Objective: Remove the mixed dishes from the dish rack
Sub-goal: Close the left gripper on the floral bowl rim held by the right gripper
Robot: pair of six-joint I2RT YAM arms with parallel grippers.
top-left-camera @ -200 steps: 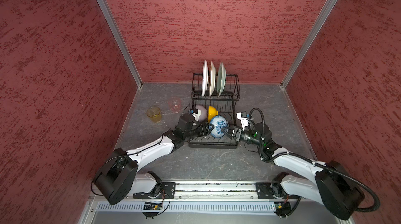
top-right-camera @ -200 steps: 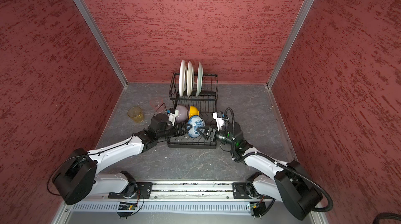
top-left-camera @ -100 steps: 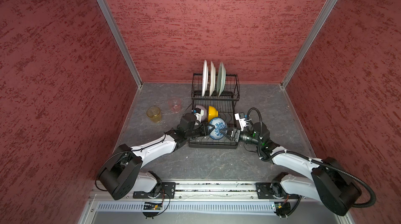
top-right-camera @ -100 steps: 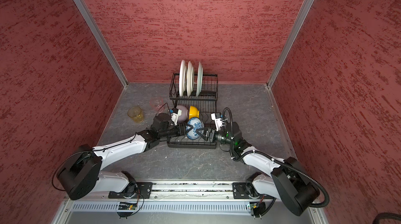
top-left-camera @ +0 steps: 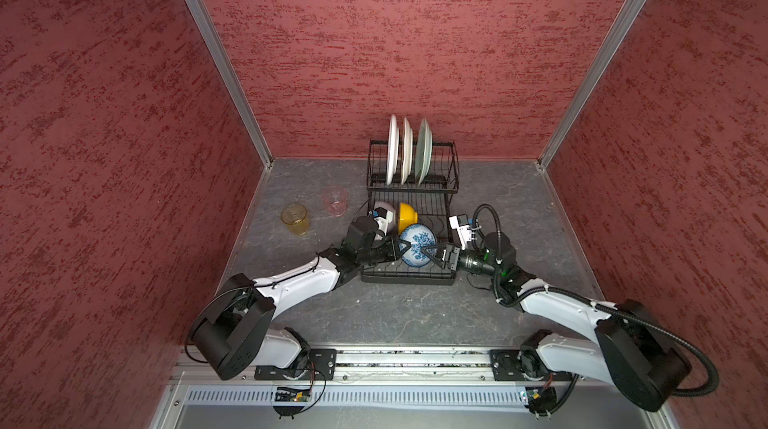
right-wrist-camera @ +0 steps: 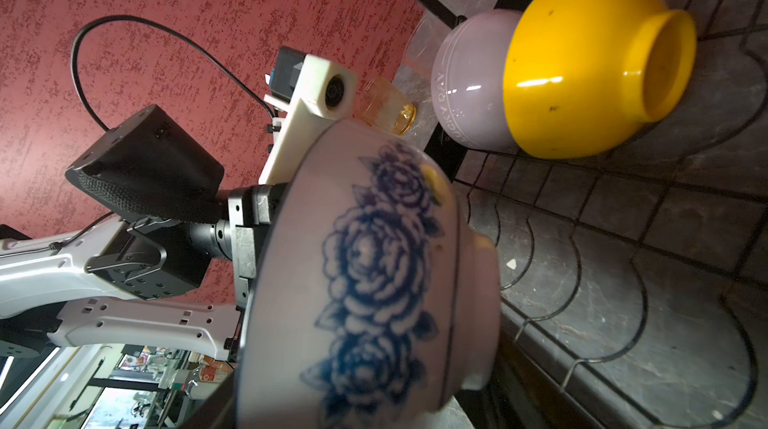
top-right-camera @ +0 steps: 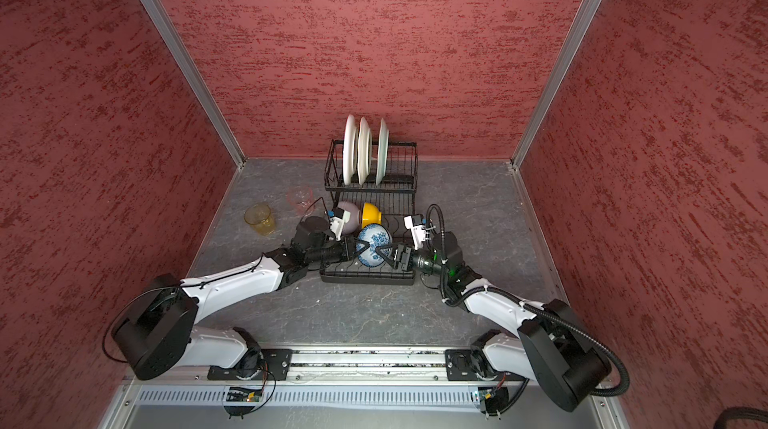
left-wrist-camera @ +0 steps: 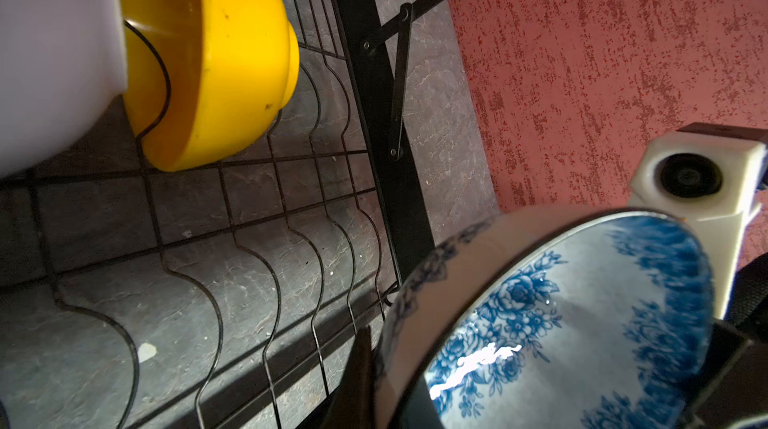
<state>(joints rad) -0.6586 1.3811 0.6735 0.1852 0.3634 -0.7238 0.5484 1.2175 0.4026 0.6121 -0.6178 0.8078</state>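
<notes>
The blue-white bowl (top-left-camera: 417,246) (top-right-camera: 374,246) hangs on its side over the front of the dish rack (top-left-camera: 409,279), between my two grippers. My left gripper (top-left-camera: 401,246) (left-wrist-camera: 386,398) is shut on its rim, one finger inside and one outside. From the opposite side my right gripper (top-left-camera: 426,251) (top-right-camera: 381,254) straddles its foot and body, fingers spread wide against it. The yellow bowl (top-left-camera: 407,215) (right-wrist-camera: 582,65) and lilac bowl (top-right-camera: 351,215) (right-wrist-camera: 469,74) lie on the lower tier. Two white plates (top-left-camera: 392,148) and a pale green plate (top-left-camera: 424,148) stand in the back tier.
An amber tumbler (top-left-camera: 295,218) and a pink tumbler (top-left-camera: 334,199) stand on the grey table left of the rack. Red walls close in the back and both sides. The wavy wires (left-wrist-camera: 249,281) of the lower tier lie under the bowl.
My left gripper has closed on the blue-white bowl's rim. The bowl and the right arm have hardly moved.
</notes>
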